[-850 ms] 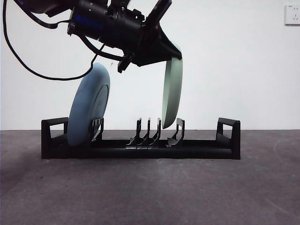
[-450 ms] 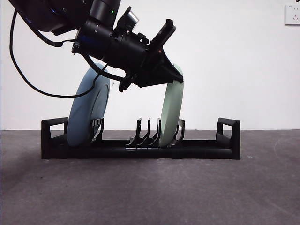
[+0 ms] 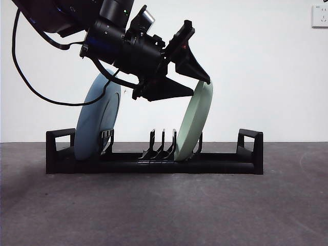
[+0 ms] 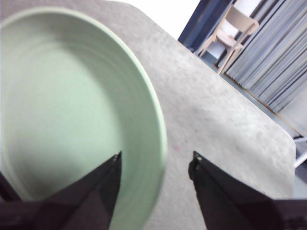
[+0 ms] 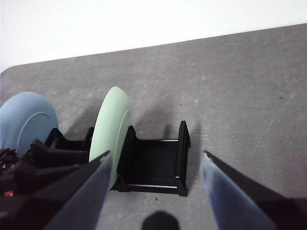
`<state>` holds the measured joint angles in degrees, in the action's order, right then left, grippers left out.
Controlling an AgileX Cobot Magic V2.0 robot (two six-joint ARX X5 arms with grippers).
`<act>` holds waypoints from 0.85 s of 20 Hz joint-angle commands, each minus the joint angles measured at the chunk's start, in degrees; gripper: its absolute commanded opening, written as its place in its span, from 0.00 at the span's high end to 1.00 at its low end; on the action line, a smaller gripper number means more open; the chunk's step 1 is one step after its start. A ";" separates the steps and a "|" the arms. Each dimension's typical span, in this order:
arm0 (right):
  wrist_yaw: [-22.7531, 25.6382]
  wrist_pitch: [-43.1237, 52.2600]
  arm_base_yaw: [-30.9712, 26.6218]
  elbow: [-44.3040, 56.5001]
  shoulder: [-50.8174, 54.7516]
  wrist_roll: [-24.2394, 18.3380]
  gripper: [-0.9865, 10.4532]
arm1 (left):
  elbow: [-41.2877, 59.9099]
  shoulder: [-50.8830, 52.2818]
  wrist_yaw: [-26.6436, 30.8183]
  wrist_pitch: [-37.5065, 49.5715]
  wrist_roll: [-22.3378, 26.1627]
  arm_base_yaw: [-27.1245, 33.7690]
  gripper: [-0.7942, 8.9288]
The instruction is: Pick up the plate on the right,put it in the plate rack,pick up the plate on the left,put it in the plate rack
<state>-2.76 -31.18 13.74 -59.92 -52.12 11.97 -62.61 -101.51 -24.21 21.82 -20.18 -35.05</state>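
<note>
Standing in the plate rack (image 3: 154, 159): green plate (image 3: 193, 122) leaning near its middle, blue plate (image 3: 96, 120) toward one end. Left gripper (image 4: 154, 165) hanging spread wide astride the green plate's rim, not clamping. Right gripper (image 5: 154, 160) hovering wide apart off to the side of the rack, holding nothing.

In the left wrist view the round pale green plate (image 4: 72, 110) is blurred and cut off by the picture's edge, so its lower rim and its seat in the rack cannot be seen. In the front view the long low black plastic plate rack (image 3: 154, 156) hides the bottom edges of that plate and of the round pale blue plate (image 3: 97, 120), and the dark arm covers the blue plate's top. In the right wrist view the rack's far end lies behind the plates and the left gripper (image 5: 45, 158).
</note>
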 commanded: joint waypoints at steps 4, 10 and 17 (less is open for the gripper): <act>-0.07 0.50 -0.13 0.13 -0.02 -0.48 0.64 | 0.31 7.08 -0.22 -3.58 5.68 -0.28 0.61; -0.24 -1.46 -0.13 0.13 -0.02 -2.97 0.83 | 0.31 20.28 1.60 -15.08 17.75 -0.24 0.88; -0.28 -5.88 -0.11 0.13 0.02 -5.29 0.92 | 0.31 37.16 14.38 -35.47 28.50 -0.02 0.93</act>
<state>-2.96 -37.28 13.74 -59.92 -52.12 7.86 -62.59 -66.04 -10.57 -10.96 4.01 -35.18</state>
